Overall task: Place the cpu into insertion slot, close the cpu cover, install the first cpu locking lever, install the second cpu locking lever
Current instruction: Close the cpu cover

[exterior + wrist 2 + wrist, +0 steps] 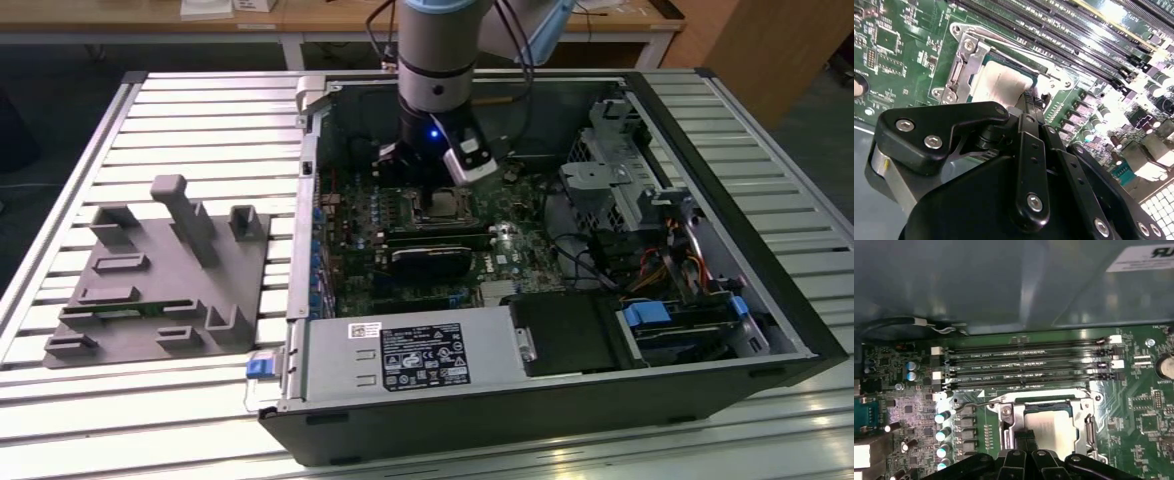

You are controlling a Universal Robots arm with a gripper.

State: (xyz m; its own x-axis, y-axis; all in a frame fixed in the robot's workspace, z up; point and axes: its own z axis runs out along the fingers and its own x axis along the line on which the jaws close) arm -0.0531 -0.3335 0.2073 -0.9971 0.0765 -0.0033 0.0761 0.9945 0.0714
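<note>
Because the work is at the socket in the middle of the motherboard [514, 258], the gripper [1029, 98] hangs straight down over it. Its two fingers are drawn together with nothing between them, and their tips sit at the edge of the cpu [999, 82], a pose that looks better suited to pressing than to grasping. The cpu lies flat in the insertion slot with its grey top bare. The cpu cover [1088, 416] appears folded down around it as a silvery frame, but that is a judgement, since the black linkages hide the near side of the socket. A thin wire locking lever [976, 403] runs along the socket's edge beside the memory slots [1024, 365]; I cannot tell whether it is hooked.

The exterior view adds the wider layout. The arm enters the computer case [787, 335] from twelve o'clock, with the socket just below the wrist. A grey fixture [160, 270] lies on the slatted table [214, 110] at nine o'clock from the case, well apart. The first wrist view gives the lever and the slots plainly, and the second gives the meeting fingertips.
</note>
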